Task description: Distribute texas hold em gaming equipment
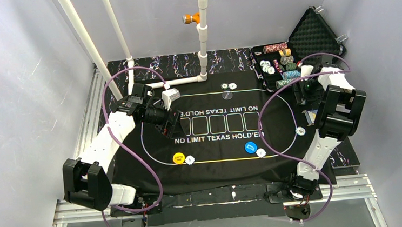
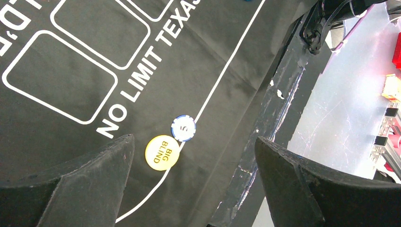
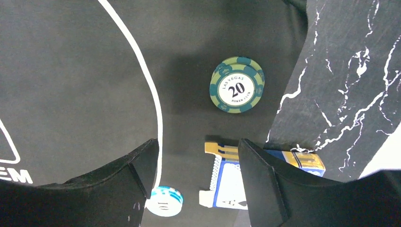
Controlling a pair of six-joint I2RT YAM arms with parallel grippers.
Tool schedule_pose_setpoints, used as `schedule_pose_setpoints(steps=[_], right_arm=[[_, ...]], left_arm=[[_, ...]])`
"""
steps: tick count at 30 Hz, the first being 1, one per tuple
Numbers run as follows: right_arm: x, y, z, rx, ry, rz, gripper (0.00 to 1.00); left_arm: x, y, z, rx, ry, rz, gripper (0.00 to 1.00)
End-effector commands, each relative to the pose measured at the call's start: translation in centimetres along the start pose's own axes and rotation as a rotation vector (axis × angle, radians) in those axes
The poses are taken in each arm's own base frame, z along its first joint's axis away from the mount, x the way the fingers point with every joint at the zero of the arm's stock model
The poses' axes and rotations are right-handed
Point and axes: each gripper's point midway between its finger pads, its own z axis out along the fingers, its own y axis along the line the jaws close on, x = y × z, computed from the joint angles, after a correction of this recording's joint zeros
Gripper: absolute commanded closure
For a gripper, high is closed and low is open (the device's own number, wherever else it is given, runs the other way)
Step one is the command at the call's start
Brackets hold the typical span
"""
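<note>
Operator: So, where do my claws stand?

Spotter: Your left claw (image 2: 194,142) is spread wide with nothing between its fingers, hanging over the left part of the mat (image 2: 61,78). Your right claw (image 3: 197,142) is spread and empty too, above the mat's right edge.

Operator: And the gear?

Spotter: The yellow disc (image 2: 162,152) lies just inside the mat's near line, toward its left. A white chip (image 2: 183,128) touches it, as far as I can tell. The blue disc (image 1: 251,147) sits likewise toward the mat's near right, a second white chip (image 1: 260,152) just beside it. I'd read those as two seats served, a button and a chip each. Spare chips (image 1: 292,75) wait in the case (image 1: 317,34) beyond the mat's far right corner.

Operator: Why is my right claw there?

Spotter: Probably for the next pick. A green chip (image 3: 236,85) marked 20 lies on the mat outside the white line, ahead of your fingers. The cards (image 3: 227,182) lie at the mat's right edge, partly behind one finger. A pale chip (image 3: 165,201) rests by the line near the other.

Operator: What does each camera give me?

Spotter: Only your right wrist view shows the green chip; from above, your arm hides it. Only the left wrist view lets you read "BIG BLIND". Only the top view shows both seats at once.
</note>
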Motion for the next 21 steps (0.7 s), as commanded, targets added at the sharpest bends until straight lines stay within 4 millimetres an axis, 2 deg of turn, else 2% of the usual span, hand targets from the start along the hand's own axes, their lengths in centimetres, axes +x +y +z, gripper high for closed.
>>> schedule_pose_setpoints(steps=[1,8,21], right_arm=[[-2.0,-1.4,0.0,0.053,-0.058,-0.022,0.3],[-2.2,-2.2,1.7,0.069,-0.05,-0.018,0.3],[-2.6,-3.3,3.6,0.09,-0.047,-0.017,0.32]], left_arm=[[0.0,-0.7,-0.7,0.006,-0.011,0.018,0.02],[-0.2,-0.7,-0.7,0.007,-0.012,0.018,0.02],[-0.2,-0.5,-0.6,0.006,-0.01,0.011,0.01]])
